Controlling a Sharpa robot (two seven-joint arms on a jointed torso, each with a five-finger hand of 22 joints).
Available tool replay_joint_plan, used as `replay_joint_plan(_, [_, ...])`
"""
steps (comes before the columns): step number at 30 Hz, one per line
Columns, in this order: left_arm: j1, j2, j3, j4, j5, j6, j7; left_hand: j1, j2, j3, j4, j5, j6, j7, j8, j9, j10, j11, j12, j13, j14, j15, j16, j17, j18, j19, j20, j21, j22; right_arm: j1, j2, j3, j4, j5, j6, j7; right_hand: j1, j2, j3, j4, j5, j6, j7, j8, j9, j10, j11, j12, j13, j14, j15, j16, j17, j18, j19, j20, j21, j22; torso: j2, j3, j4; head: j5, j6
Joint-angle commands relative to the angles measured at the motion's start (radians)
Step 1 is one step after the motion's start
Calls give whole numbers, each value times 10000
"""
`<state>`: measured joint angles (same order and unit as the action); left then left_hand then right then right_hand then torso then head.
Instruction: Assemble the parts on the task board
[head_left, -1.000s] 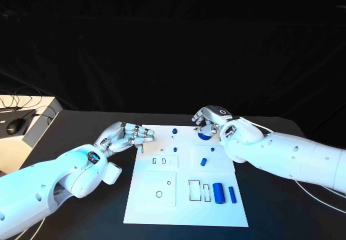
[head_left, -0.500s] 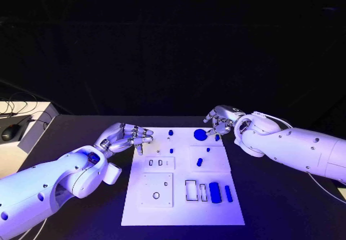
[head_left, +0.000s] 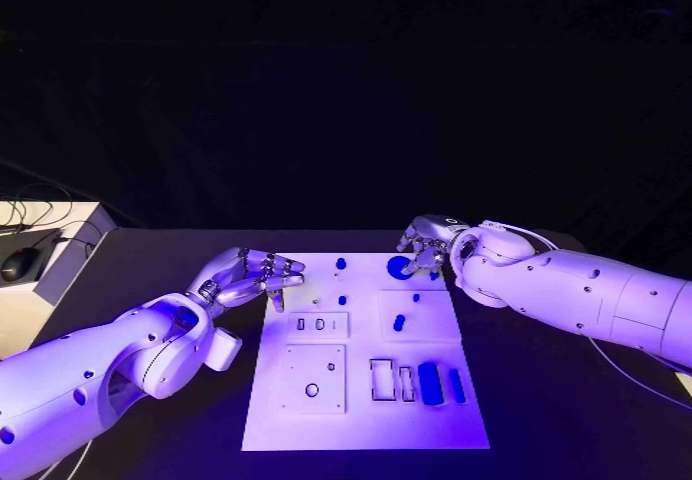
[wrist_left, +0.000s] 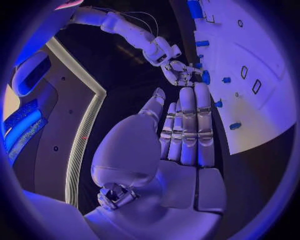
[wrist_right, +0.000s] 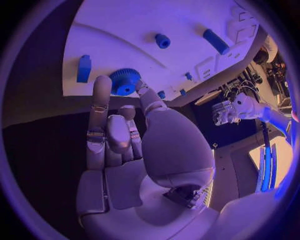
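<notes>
The white task board (head_left: 361, 345) lies in the middle of the table. A blue gear (head_left: 400, 267) sits near its far edge, also seen as the gear (wrist_right: 125, 81) in the right wrist view. My right hand (head_left: 428, 245) hovers at the gear's far right rim, a finger and the thumb on either side of it; I cannot tell if they touch. My left hand (head_left: 257, 275) hangs over the board's far left corner, fingers (wrist_left: 187, 125) straight and holding nothing. Small blue pegs (head_left: 343, 298) and a short blue bar (head_left: 398, 323) stand mid-board.
Two blue cylinders (head_left: 430, 384) lie side by side at the board's near right, next to rectangular slots (head_left: 382, 380). A square plate with a round hole (head_left: 313, 390) is at the near left. A pale box with a mouse (head_left: 20, 262) stands at the table's left.
My right hand has shifted a little at the gear's rim. The left hand has stayed where it was.
</notes>
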<state>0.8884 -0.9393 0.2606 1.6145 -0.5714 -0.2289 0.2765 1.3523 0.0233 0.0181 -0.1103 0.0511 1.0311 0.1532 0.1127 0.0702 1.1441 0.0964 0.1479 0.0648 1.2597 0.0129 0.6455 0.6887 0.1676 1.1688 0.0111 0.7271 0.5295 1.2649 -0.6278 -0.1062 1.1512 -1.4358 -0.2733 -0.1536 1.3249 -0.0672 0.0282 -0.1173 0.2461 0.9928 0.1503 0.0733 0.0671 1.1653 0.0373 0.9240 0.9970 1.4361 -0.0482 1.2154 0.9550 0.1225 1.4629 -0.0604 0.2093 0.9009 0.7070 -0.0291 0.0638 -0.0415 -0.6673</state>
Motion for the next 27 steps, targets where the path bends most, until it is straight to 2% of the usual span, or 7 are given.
replay_joint_plan(1, [-11,-3,3,57,45,205,151,27,-10,-23,6,-14,-66,15,1,-11,49,-11,-34,1,52,1,31,-8,27,67,-5,-40,13,-16,116,-4,-166,-247,175,-164,-91,59,25,-54,89,-73,54,-52,-4,126,-50,28,86,10,54,83,58,121,130,66,25,105,71,-21,27,-19,-10])
replay_joint_plan(7, [-12,-29,3,82,45,207,141,27,-10,-22,5,-13,-67,15,-1,-11,51,-10,-38,1,49,2,49,-10,28,75,-8,-41,24,-25,194,-9,-304,-254,225,-227,-157,128,3,-119,188,-63,54,-58,-5,200,-53,5,237,24,55,118,135,128,153,68,-74,308,103,-29,37,-33,-29])
replay_joint_plan(10, [-13,-54,3,79,45,201,135,22,-7,-22,6,-13,-67,16,-3,-12,54,-10,-43,1,48,0,83,-11,29,84,-12,-37,46,-26,199,-10,-322,-259,272,-264,-168,136,3,-116,302,-48,52,-60,-6,239,-57,57,293,40,53,171,203,134,172,66,-80,338,103,-22,13,-6,-58])
replay_joint_plan(18, [-13,-68,3,69,45,199,132,22,-7,-22,6,-13,-67,16,-3,-12,54,-10,-43,1,48,0,83,-11,29,84,-12,-37,46,-28,241,-14,-379,-267,452,-361,-223,198,12,-145,824,-22,55,-61,-7,301,-63,124,407,47,54,271,329,154,211,67,-112,465,92,-14,31,-29,-70])
replay_joint_plan(25, [-14,-76,3,70,45,201,129,21,-6,-22,7,-13,-66,16,-3,-11,53,-10,-45,1,45,0,92,-13,29,85,-12,-37,53,-28,263,-19,-416,-267,592,-411,-330,277,34,-200,1256,41,48,-66,-9,357,-73,205,539,52,50,341,418,166,233,67,-168,598,98,-21,41,-32,-78])
replay_joint_plan(27, [-14,-79,3,71,45,201,127,17,-2,-22,9,-13,-66,14,-3,-11,51,-10,-50,1,38,1,122,-19,30,89,-13,-38,77,-28,264,-21,-421,-263,649,-419,-374,333,80,-205,1627,94,43,-65,-10,382,-85,239,579,58,43,365,445,169,243,61,-172,632,98,-22,39,-27,-78])
